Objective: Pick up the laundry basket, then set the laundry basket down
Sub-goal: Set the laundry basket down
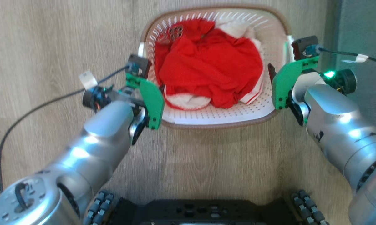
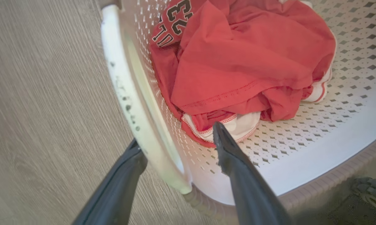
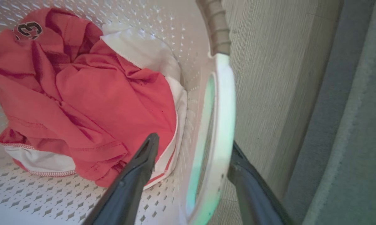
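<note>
Just past the black robot base (image 1: 200, 212), the laundry basket (image 1: 206, 117) is set on the wood floor (image 1: 50, 47), it seems. Its left handle (image 2: 128, 93) is straddled by the left gripper (image 2: 175, 136), its right handle (image 3: 222, 109) by the right gripper (image 3: 194, 142). Both pairs of fingers (image 2: 238, 162) are spread, not squeezed. Stiff, light plastic and soft red clothes (image 1: 206, 68) are expected, best lifted level by both handles. Bare floor is seen at its left, a grey strip (image 1: 363, 25) near its right.
</note>
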Available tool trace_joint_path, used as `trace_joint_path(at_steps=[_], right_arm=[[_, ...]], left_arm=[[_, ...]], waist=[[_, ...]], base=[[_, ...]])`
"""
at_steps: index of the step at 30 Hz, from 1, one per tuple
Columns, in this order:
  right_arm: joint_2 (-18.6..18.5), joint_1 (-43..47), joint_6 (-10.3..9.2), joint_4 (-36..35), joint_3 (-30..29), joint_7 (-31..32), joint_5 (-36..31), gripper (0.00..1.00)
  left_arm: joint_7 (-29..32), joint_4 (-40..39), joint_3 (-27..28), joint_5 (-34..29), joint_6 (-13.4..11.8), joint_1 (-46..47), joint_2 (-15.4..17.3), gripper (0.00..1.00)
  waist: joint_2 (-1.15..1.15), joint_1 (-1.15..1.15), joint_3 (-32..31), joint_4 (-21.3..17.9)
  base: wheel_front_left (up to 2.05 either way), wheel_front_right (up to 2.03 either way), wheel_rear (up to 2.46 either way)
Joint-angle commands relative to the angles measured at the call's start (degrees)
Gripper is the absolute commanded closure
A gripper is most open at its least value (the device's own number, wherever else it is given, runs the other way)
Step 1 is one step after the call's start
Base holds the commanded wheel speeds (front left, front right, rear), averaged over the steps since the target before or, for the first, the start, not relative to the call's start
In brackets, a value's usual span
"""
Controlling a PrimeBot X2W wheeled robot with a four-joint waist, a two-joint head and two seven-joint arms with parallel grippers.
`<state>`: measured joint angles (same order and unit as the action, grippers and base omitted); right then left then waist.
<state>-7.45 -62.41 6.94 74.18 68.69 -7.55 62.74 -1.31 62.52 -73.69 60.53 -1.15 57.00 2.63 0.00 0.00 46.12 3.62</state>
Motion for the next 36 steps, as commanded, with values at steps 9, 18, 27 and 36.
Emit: trace_joint_path(at_steps=[9,18,27,36], right_arm=[[1.2,8.5,0.55,-0.2,-0.9,4.4,-1.4,0.00],[2.5,13.6,0.55,-0.2,-2.9,5.3,-0.8,0.00],[3.1,17.6,0.55,-0.4,-4.0,-0.4,0.3,0.00],[2.1,20.1,0.55,-3.5,-6.0,-6.8,1.3,0.00]], left_arm=[[-1.5,2.7,0.3,0.0,-1.3,-4.7,0.2,0.00],[-6.5,4.1,0.4,1.6,-0.9,-8.5,0.2,0.00],[-11.4,4.9,0.4,1.8,-0.2,-12.8,0.2,0.00],[-13.6,3.3,3.8,0.1,-1.0,-13.9,0.3,0.00]], waist=[[0.00,0.00,-9.1,-1.1],[0.00,0.00,-18.2,-0.8],[0.00,0.00,-28.5,-0.3],[0.00,0.00,-36.7,0.0]], base=[[0.00,0.00,0.00],[0.00,0.00,0.00],[0.00,0.00,0.00],[0.00,0.00,0.00]])
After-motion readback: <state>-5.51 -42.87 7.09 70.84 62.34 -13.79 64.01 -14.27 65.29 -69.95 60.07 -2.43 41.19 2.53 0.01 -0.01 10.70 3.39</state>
